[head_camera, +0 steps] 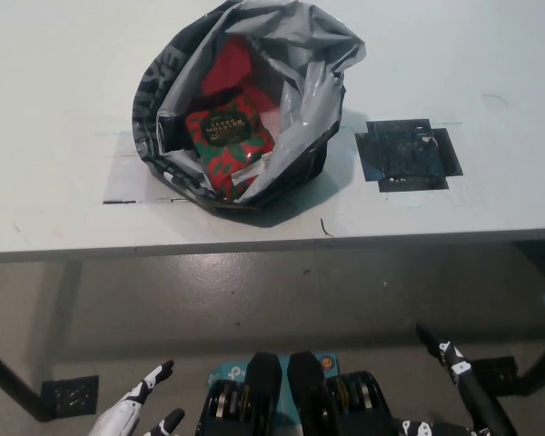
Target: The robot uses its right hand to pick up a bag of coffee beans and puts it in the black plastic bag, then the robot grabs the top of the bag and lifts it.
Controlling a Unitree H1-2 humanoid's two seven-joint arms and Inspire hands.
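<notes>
At the lower left edge the white left hand (143, 409) rests low, below the table (54, 109), its fingers apart and holding nothing; up on the table stands one black plastic bag (245, 109), its mouth open upward, with one red coffee bean bag (229, 141) already lying inside, long axis running from upper left to lower right; right of the bag sits one black taped square (407, 154); at the lower right the black right hand (459, 377) hangs below the table edge, only partly in view, so whether its fingers are spread or closed I cannot tell. The bag's top lies up and leftward from the right hand, well apart; neither hand is clearly nearer.
</notes>
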